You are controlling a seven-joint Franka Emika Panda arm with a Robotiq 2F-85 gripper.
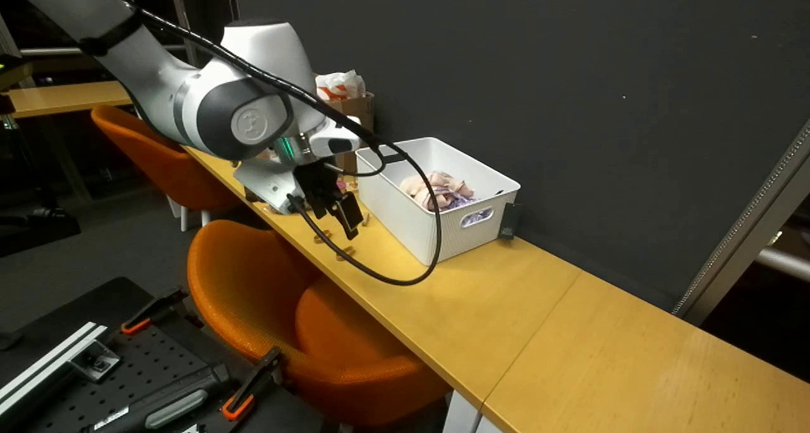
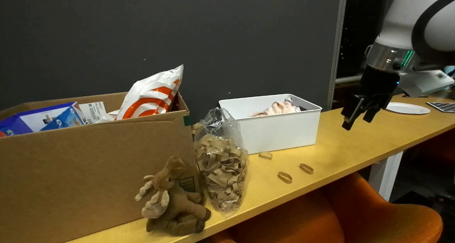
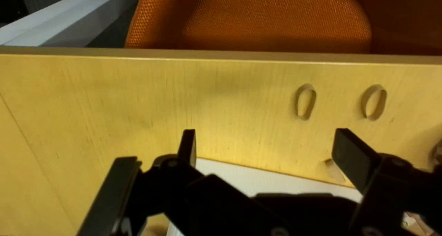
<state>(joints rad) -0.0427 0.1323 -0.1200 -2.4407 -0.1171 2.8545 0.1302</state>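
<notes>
Below me runs the yellow table (image 3: pixel 138 101), its edge (image 3: pixel 221 55) crossing the upper part of my wrist view. Three bands (image 3: pixel 313 103) lie on it: two side by side right of centre, the third lower right, just beside the white tub (image 3: pixel 276 183), which also stands there. In an exterior view I see the box (image 2: pixel 89 179) on the left, a toy (image 2: pixel 179 204) before it, a bag (image 2: pixel 222 172) at centre, and a plate (image 2: pixel 407 108) far right.
</notes>
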